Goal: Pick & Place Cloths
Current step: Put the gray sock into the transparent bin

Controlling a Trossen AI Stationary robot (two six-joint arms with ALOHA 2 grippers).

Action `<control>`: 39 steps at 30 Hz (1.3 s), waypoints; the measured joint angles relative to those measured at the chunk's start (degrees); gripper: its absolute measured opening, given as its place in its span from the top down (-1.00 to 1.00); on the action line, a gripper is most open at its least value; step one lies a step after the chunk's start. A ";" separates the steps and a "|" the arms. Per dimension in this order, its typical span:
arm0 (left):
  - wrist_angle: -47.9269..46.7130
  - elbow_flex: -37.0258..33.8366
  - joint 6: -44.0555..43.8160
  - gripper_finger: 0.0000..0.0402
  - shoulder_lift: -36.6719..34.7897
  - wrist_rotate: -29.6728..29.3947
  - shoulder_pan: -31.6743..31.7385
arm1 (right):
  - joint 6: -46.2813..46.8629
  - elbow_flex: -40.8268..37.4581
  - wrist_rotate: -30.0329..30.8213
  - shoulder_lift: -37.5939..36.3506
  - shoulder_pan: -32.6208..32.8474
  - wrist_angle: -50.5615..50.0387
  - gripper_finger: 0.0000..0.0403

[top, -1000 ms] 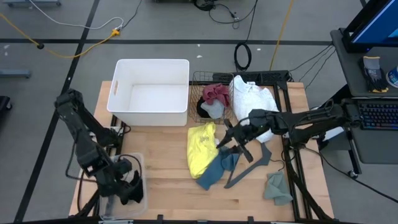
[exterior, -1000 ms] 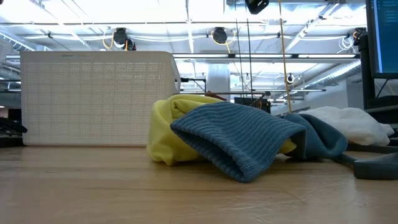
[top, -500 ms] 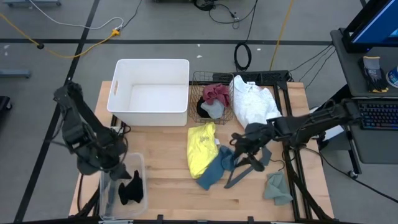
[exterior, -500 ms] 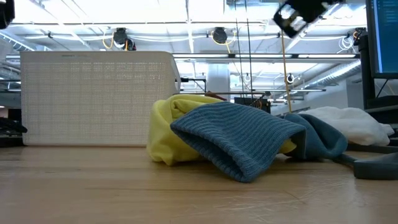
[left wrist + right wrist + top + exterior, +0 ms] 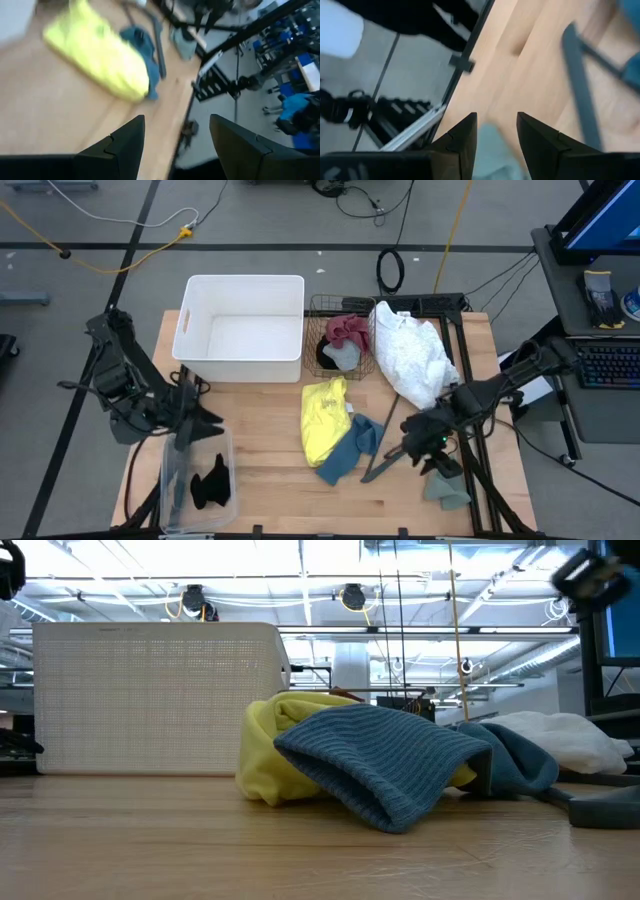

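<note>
Between the left gripper [image 5: 176,131]'s two parted dark fingers [image 5: 125,142] lies pale wooden tabletop [image 5: 55,110], a blurred yellow cloth [image 5: 97,62] touching a blue-teal cloth [image 5: 140,42] beyond

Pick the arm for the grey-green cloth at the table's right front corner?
Right. Its hand hangs open just beside the grey-green cloth; the left hand is empty, across the table by the clear bin.

White plastic bin [image 5: 244,328] at the wooden table's [image 5: 270,490] eleven o'clock; wire basket [image 5: 338,340] just beside it toward twelve; clear tray [image 5: 176,485] at seven; dark grey hanger [image 5: 392,461] toward four; keyboard [image 5: 607,366] off-table at three
</note>
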 joint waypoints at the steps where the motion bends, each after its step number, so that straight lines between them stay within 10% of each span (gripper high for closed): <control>1: 0.89 0.00 2.82 -0.13 0.04 -1.48 0.00 | 0.56 0.00 0.04 0.00 1.05 -0.70 0.35; 14: 11.93 0.00 33.88 -0.13 0.08 -17.92 0.00 | 9.64 0.02 0.26 1.36 11.65 -9.86 0.35; 39: 12.01 0.00 36.72 -0.13 0.10 -21.95 0.00 | 25.47 0.02 2.18 11.70 17.32 -9.22 0.36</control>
